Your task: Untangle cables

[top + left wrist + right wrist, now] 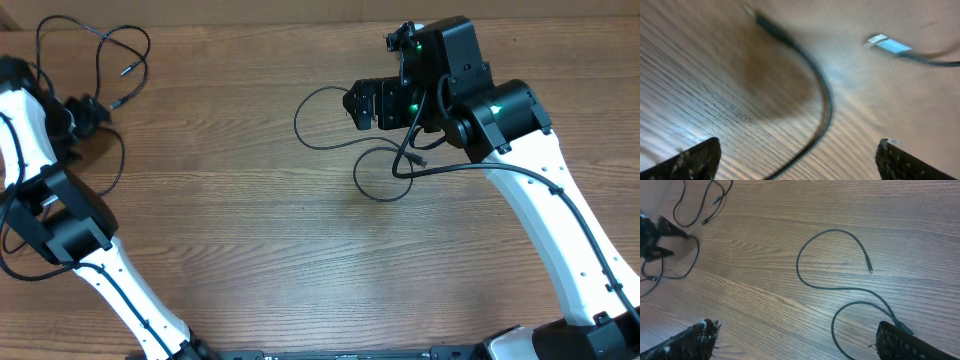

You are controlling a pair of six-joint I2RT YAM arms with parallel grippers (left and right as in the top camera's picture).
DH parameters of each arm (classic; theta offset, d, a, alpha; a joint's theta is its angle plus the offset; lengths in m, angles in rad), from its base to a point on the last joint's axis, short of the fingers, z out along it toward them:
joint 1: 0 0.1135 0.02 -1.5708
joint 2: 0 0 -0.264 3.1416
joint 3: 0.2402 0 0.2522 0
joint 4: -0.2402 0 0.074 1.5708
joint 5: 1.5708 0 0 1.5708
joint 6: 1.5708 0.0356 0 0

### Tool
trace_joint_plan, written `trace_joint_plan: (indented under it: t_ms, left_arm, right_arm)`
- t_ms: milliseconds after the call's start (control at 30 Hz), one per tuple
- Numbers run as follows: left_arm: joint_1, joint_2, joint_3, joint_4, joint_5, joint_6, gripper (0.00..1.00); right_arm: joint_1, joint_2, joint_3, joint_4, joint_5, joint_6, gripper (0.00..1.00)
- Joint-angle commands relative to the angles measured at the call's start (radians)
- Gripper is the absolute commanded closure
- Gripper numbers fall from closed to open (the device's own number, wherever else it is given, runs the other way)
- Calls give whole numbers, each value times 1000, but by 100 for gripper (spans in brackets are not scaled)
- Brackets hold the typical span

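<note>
Two loose cables (100, 45) lie at the table's far left, their plug tips near my left gripper (90, 108). In the blurred left wrist view that gripper (800, 161) is open, and one black cable (822, 100) curves across the wood between its fingers (695, 160), untouched. A silver plug (887, 44) lies further off. A separate cable (305, 135) loops in the middle of the table. My right gripper (362, 105) hovers above it. In the right wrist view this gripper (800, 342) is open and empty, with the cable (805, 255) lying ahead and its other loop (837, 325) beside the right finger.
The table (250, 230) is bare brown wood. A thick black arm cable (420, 140) hangs from the right arm over the middle loop. The left arm (60, 220) stands along the left edge, with its own black cable curling beside it.
</note>
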Motion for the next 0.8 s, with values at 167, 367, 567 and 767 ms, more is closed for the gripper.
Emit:
trace_joint_plan:
  t_ms: [167, 367, 567, 767]
  left_arm:
    - [24, 2, 386, -233, -105, -184, 0]
    - [102, 3, 433, -475, -296, -618, 0]
    - [166, 3, 345, -475, -266, -625, 0]
    - [200, 3, 261, -475, -238, -711, 0]
  right_arm:
    - [-3, 1, 4, 3, 5, 0, 0]
    - [-3, 1, 4, 3, 5, 0, 0]
    - [-3, 1, 4, 3, 5, 0, 0]
    - [-3, 1, 4, 3, 5, 0, 0]
